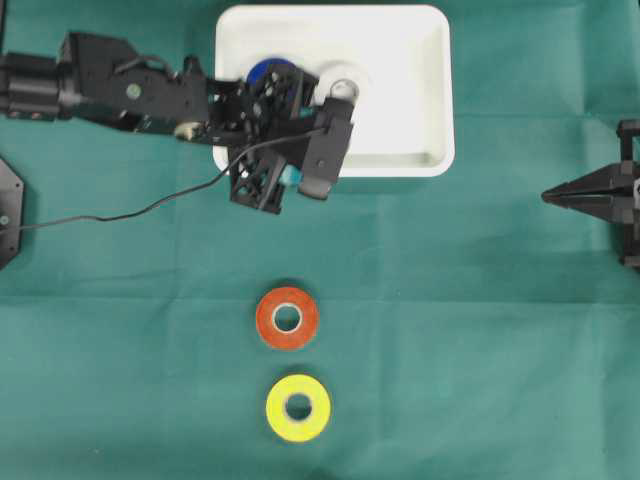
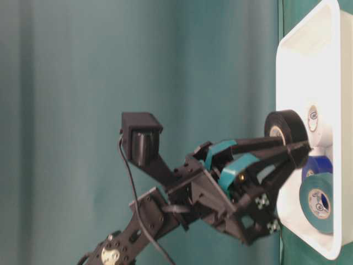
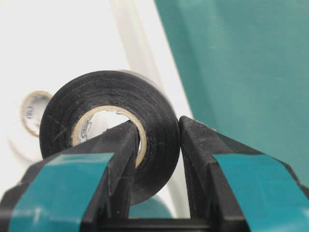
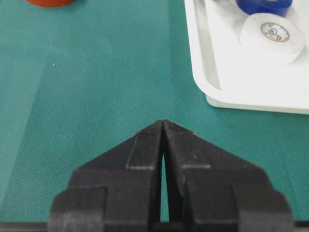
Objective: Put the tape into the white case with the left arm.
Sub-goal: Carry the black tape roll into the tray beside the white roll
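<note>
Left gripper [image 3: 157, 145] clamps black tape [image 3: 108, 130] over white case [image 1: 420, 110]; right gripper [image 4: 163, 126] closed, empty; orange roll [image 1: 287, 318], yellow roll [image 1: 298, 407] on cloth.

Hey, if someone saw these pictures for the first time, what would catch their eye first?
Probably the left gripper pinching a black tape roll, one finger through its core, at the white case, where white and blue rolls lie. Then the orange roll and yellow roll on the green cloth.
</note>
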Robot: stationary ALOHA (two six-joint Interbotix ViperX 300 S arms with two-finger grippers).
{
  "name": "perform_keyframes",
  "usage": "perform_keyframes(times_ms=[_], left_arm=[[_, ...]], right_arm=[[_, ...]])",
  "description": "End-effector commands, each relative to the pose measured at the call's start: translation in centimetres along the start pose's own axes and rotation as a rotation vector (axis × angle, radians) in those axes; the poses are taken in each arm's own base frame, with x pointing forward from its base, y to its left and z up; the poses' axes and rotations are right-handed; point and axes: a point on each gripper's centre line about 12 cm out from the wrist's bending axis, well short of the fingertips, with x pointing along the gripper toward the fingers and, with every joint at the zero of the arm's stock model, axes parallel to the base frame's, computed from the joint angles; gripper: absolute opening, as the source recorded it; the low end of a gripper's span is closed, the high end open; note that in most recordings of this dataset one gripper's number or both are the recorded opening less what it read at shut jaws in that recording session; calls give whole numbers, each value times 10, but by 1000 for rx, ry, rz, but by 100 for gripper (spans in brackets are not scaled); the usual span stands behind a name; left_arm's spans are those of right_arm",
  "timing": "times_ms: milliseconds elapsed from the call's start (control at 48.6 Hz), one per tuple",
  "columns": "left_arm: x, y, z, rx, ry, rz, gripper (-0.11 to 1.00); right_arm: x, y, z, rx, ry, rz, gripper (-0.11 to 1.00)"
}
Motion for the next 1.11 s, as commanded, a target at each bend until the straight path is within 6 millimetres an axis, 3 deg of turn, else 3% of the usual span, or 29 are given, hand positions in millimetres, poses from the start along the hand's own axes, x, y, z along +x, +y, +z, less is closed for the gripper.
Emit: perform_keyframes(times_ms=[0, 617, 658, 843, 1089], left_arm=[[-6, 12, 16, 8, -51, 35, 24], [3, 16, 14, 5, -45, 38, 25], [3, 16, 13, 5, -44, 37, 30], [3, 13, 9, 7, -36, 33, 84], [-5, 10, 4, 7, -36, 33, 83]], right_arm=[[1, 0, 5, -1, -17, 1, -9], [1, 0, 5, -1, -17, 1, -9], [1, 0, 5, 0, -17, 1, -10], [1, 0, 5, -1, -18, 1, -9], [1, 0, 5, -1, -17, 1, -9]])
